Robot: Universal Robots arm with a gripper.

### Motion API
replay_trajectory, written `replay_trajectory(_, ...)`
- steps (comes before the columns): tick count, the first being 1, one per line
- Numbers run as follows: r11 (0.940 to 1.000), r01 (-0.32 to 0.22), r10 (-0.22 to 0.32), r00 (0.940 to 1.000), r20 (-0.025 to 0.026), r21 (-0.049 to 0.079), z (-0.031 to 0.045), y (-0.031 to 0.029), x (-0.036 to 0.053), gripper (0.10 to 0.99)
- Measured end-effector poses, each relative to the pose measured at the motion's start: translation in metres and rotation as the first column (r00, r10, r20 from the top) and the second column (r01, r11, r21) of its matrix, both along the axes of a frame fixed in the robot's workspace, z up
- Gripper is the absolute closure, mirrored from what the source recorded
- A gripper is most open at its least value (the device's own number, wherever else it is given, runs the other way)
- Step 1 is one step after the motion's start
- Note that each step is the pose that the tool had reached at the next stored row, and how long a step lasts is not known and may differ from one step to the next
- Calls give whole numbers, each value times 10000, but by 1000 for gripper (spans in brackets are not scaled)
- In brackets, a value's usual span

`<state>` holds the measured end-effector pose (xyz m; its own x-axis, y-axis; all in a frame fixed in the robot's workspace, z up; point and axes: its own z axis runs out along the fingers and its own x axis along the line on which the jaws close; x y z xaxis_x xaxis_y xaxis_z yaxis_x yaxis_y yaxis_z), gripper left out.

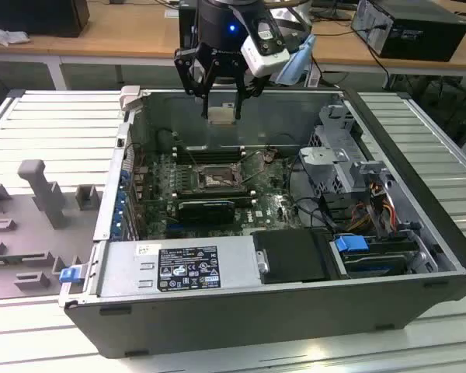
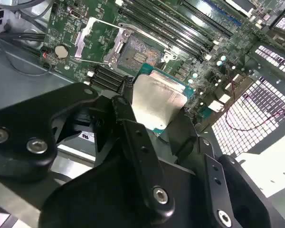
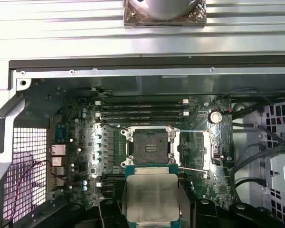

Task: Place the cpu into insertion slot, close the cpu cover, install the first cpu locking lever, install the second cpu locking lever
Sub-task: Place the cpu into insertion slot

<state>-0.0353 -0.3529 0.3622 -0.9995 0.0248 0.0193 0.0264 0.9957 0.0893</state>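
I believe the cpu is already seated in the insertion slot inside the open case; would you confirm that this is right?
Not quite. The cpu is gripped in the hand above the insertion slot, not seated in it; that slot, inside the open case, is empty, its contact field bare. The first wrist view shows this.
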Motion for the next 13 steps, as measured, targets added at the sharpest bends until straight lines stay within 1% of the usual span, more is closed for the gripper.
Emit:
replay_trajectory(2, 10000, 50, -50, 10000, 0, 0, 0, 0, 0, 553)
replay_trajectory(5, 9971, 764, -764, 9971, 0, -9, -1, 0, 0, 553)
replay_trajectory(6, 9948, 1017, -1017, 9948, 0, -10, -1, 0, 0, 553)
replay_trajectory(8, 9915, 1303, -1303, 9915, 1, -12, -2, 0, 0, 553)
replay_trajectory(10, 9861, 1661, -1661, 9861, 1, -15, -3, 0, 0, 553)
replay_trajectory(11, 9844, 1758, -1758, 9844, 2, -16, -3, 0, 0, 553)
replay_trajectory(12, 9798, 2001, -2001, 9798, 2, -18, -3, 0, 0, 553)
replay_trajectory(13, 9729, 2311, -2311, 9729, 2, -20, -4, 0, 0, 553)
